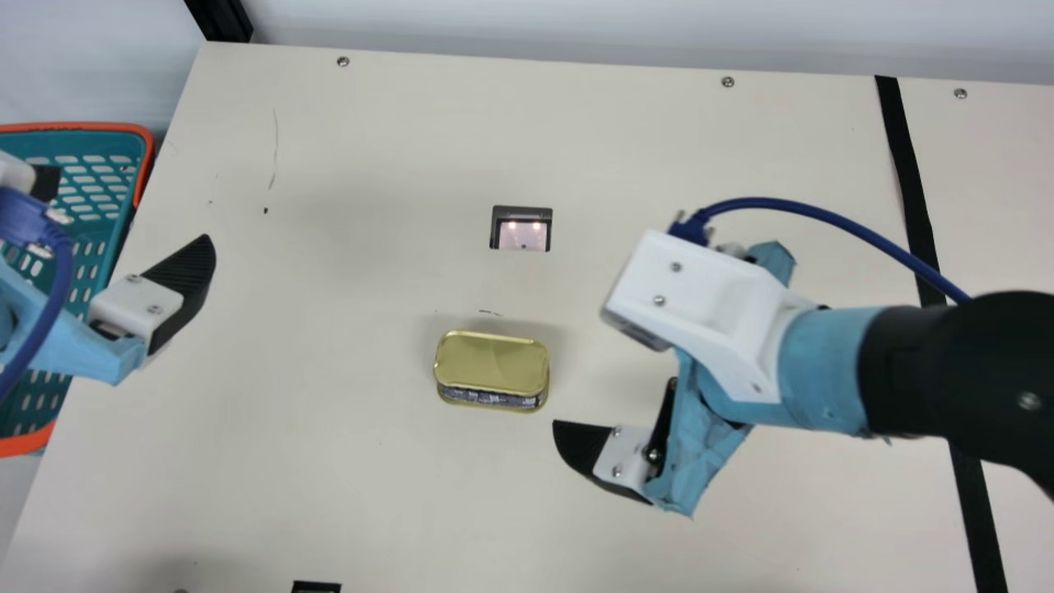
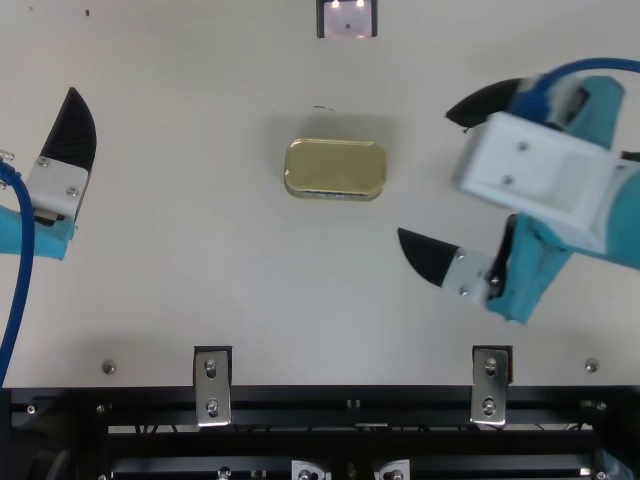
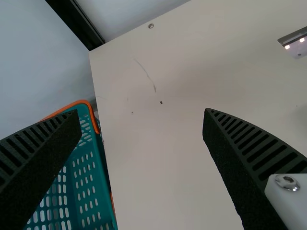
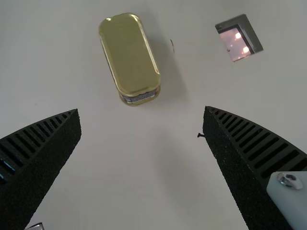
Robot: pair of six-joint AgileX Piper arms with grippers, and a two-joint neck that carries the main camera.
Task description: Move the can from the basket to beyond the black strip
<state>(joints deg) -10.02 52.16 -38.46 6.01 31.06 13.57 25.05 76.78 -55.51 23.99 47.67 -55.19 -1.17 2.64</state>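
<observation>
Cream bench (image 1: 346,511), and out in the middle lies the can (image 1: 492,362), flat! Left pincer (image 3: 141,111) and right pincer (image 2: 425,173) spread, both unladen. Likely stiff, slick metal, modest weight: grip mid-length, across its narrower width!

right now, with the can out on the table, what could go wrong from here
The can is low and flat, so the open right gripper might bump it instead of straddling it. The blue cable could snag as the right arm swings. That arm covers part of the strip in the main view, so the can might land short.
</observation>
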